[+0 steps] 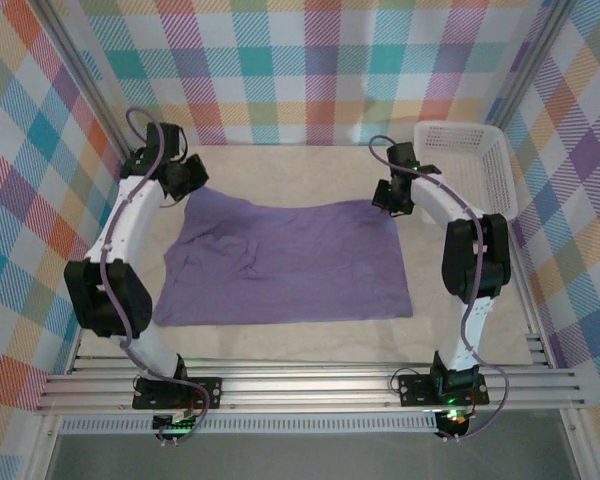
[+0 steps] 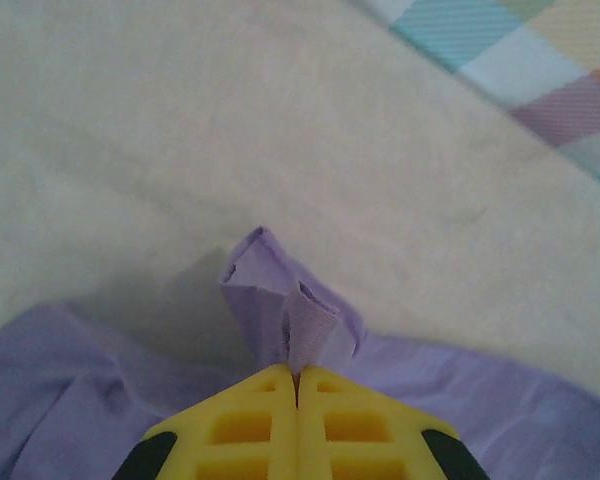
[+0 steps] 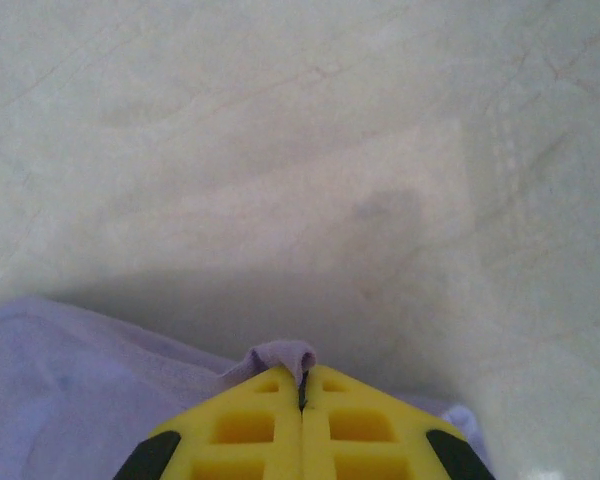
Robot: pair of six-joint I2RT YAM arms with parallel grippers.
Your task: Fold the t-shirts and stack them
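The shirt [image 1: 290, 265] lies spread on the worktop [image 1: 280, 342], reaching close to the arm bases. Its near edge runs fairly straight, and wrinkles bunch in its left half. It looks open and flat, with no fold made yet as far as I can tell.

Farther back, both far corners are gripped. The left tool [image 2: 297, 375] is pressed together on a small peak of purple cloth at the far-left corner. The right tool [image 3: 302, 375] pinches a little tuft of hem at the far-right corner. The left corner is lifted well clear of the worktop, the right one only slightly.

Beyond the right tool, a white basket [image 1: 458, 127] stands at the far right, apart from the shirt.

I judge the task to be at its start: the corners are gripped for a first fold, probably far edge toward near edge. Every fold and the stacking remain to be done.
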